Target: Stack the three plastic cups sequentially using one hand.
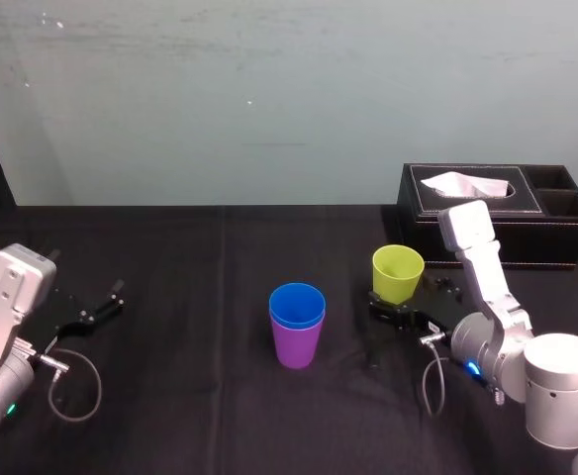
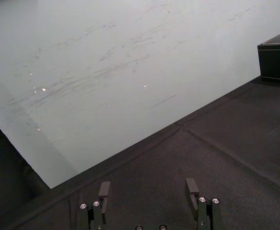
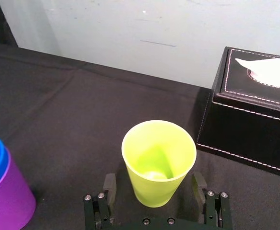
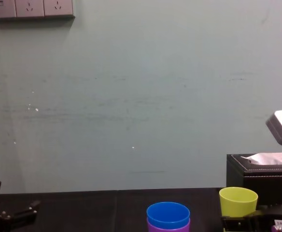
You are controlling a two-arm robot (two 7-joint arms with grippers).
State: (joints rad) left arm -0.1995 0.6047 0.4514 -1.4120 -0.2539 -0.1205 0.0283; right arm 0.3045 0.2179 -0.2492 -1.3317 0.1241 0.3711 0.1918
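- Yellow-green plastic, the last loose cup (image 3: pixel 158 160), stands upright on the black tabletop (image 1: pixel 190 396) just in front of the tissue box (image 1: pixel 497 213), off its left end.
- My right pincer (image 3: pixel 154 184) sits low at that cup's base, one finger on either side. The jaws are wide open, with a gap showing between each finger and the cup wall, so it has hold of nothing.
- The blue cup (image 1: pixel 297 302) is seated inside the purple cup (image 1: pixel 298 346). That pair stands upright farther to the left of the tissue box and nearer to me, well apart from the yellow-green cup.
- The left pincer (image 2: pixel 148 189) lies parked at the far left of the tabletop, well apart from the tissue box, its fingers spread and empty.
- By my reading, the first nesting is done and the step in hand is the grasp of the third cup.
- Next, I judge, I should close squarely on the tapered wall without tipping the cup, lift it clear of the tabletop, carry it left away from the tissue box until it is over the blue rim, and lower it straight in.
- The smooth taper could slip up through a loose grip, so I would close firmly.
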